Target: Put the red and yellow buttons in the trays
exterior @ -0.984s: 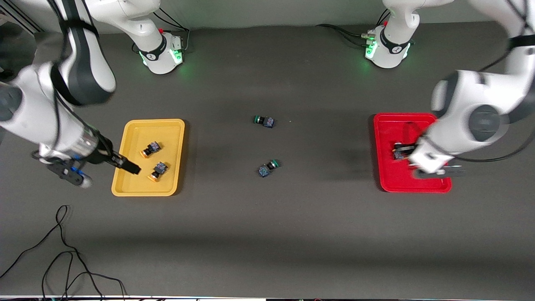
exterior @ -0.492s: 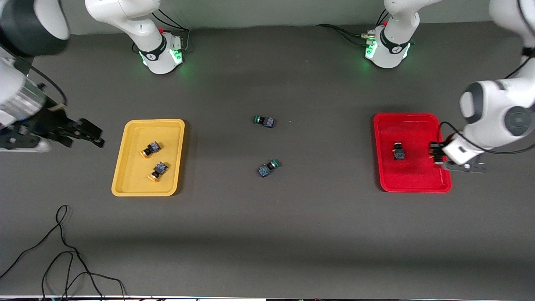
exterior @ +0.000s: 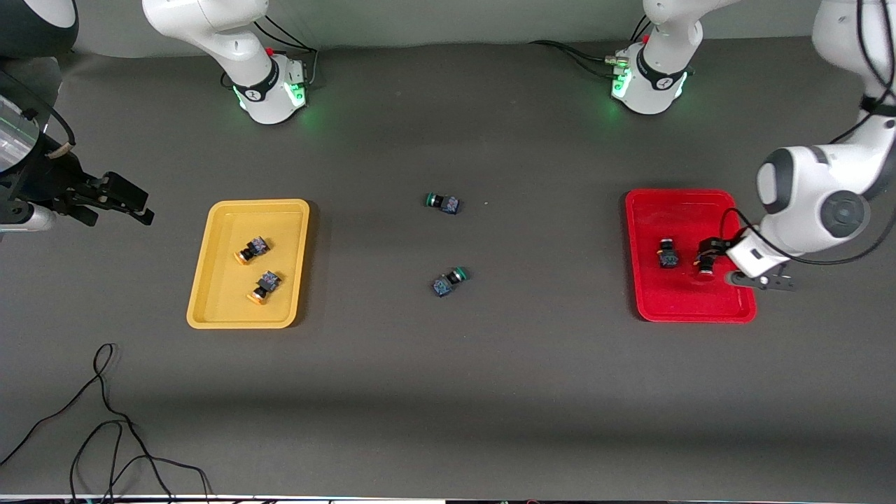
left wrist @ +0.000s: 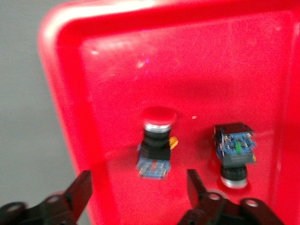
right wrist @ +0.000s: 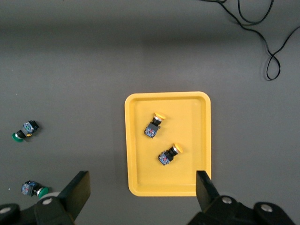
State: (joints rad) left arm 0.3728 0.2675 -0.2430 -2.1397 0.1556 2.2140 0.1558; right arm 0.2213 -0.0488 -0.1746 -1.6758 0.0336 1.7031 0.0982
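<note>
The red tray (exterior: 689,203) holds two red buttons, one (exterior: 667,254) nearer the table's middle and one (exterior: 705,262) beside it. My left gripper (exterior: 728,260) is open and empty, low over the tray's rim at the left arm's end. In the left wrist view its gripper (left wrist: 138,192) straddles the rim (left wrist: 61,93), just short of one red button (left wrist: 157,140), with the other (left wrist: 234,150) beside it. The yellow tray (exterior: 238,318) holds two yellow buttons (exterior: 252,249) (exterior: 266,285). My right gripper (exterior: 126,203) is open and empty, raised off the tray's right-arm end.
Two green-capped switches (exterior: 442,203) (exterior: 449,280) lie on the table's middle, between the trays. They also show in the right wrist view (right wrist: 26,130) (right wrist: 33,189), along with the yellow tray (right wrist: 136,140). Black cables (exterior: 105,420) trail near the front corner at the right arm's end.
The right arm has risen and drawn back from the yellow tray toward its own end. The left gripper has shifted to the red tray's rim, and a second red button now shows there.
</note>
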